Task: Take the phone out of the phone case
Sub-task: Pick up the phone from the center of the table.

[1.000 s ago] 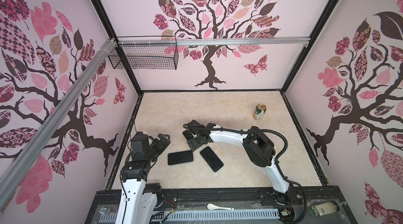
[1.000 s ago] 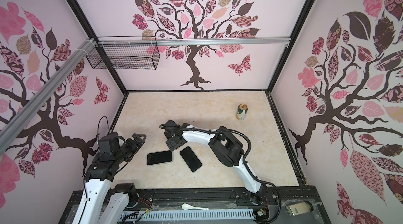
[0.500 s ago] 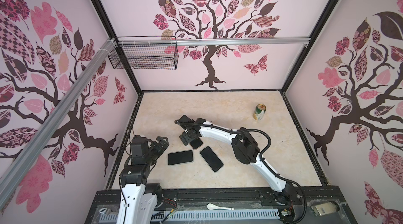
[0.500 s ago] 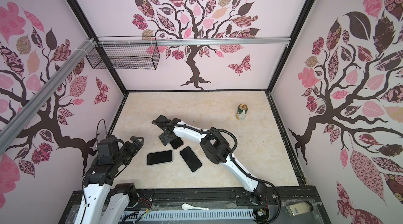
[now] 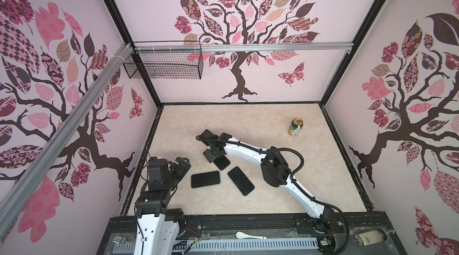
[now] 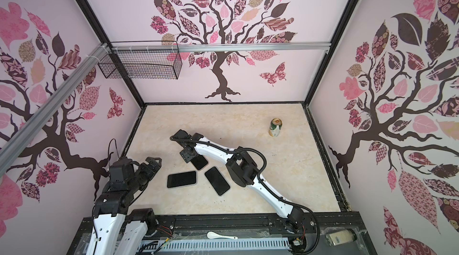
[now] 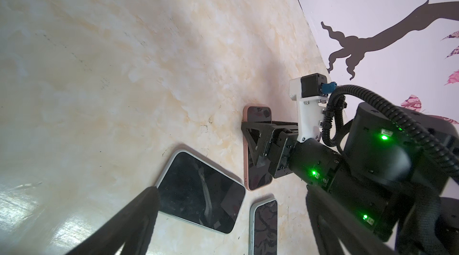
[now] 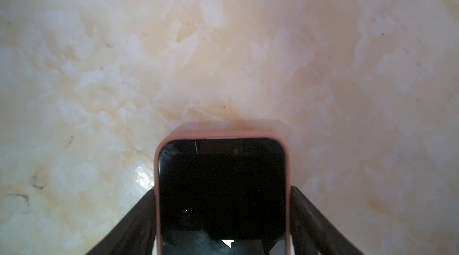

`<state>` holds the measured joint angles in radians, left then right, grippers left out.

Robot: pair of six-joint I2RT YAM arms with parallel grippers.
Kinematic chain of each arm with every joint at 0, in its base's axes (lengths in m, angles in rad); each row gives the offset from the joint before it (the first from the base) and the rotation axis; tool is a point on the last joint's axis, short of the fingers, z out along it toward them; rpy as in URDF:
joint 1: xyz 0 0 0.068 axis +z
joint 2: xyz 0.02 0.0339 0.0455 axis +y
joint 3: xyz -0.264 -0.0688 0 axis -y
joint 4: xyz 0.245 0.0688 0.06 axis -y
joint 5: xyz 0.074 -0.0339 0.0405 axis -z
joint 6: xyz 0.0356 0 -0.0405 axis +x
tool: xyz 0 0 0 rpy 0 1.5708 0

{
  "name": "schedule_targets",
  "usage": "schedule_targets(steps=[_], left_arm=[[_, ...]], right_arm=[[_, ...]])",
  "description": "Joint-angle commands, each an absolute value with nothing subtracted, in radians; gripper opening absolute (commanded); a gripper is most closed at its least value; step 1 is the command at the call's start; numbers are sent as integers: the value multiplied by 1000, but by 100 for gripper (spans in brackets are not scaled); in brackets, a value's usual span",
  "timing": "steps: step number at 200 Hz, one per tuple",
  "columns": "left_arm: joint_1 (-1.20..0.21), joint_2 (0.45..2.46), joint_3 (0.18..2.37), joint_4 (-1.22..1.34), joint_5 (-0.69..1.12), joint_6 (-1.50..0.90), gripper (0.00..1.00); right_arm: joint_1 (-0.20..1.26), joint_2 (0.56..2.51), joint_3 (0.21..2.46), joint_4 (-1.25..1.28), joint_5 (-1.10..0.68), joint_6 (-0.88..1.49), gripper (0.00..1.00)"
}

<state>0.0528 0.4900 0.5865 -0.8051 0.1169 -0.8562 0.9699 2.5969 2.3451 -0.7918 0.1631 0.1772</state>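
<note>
While it lies flat, screen up, on the marble-patterned bench [image 5: 248, 122], the phone [image 8: 221, 191] sits in its pink phone case [image 8: 222, 134], the right fingers [image 8: 139, 224] straddling both long edges, close against them; whether they pinch, I cannot tell. A pale-edged phone [image 5: 205, 179] and a second phone [image 5: 241, 181] lie just beside it. The left fingers [image 7: 139, 219] gape wide, empty, near the pale-edged one. A drink can [image 5: 295, 127] stands well apart.

Both top views look down from high overhead on the whole table [image 5: 248, 122]. Both low, close wrist cameras share the pink-cased phone [image 8: 221, 191] [image 7: 258, 174].
</note>
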Motion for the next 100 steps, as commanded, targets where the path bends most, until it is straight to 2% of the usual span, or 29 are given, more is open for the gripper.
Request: schedule_targets(steps=[1, 28, 45, 76, 100], left_arm=[[57, 507, 580, -747, 132, -841, 98], [57, 567, 536, -587, 288, -788, 98], [41, 600, 537, -553, 338, -777, 98], [-76, 565, 532, -475, 318, -736, 98], [-191, 587, 515, -374, 348, -716, 98]], right_arm=[[946, 2598, 2339, -883, 196, 196, 57], [916, 2480, 2284, -860, 200, 247, 50], [888, 2328, 2182, -773, 177, 302, 45], [798, 2061, 1830, -493, 68, 481, 42], [722, 1879, 1562, -283, -11, 624, 33]])
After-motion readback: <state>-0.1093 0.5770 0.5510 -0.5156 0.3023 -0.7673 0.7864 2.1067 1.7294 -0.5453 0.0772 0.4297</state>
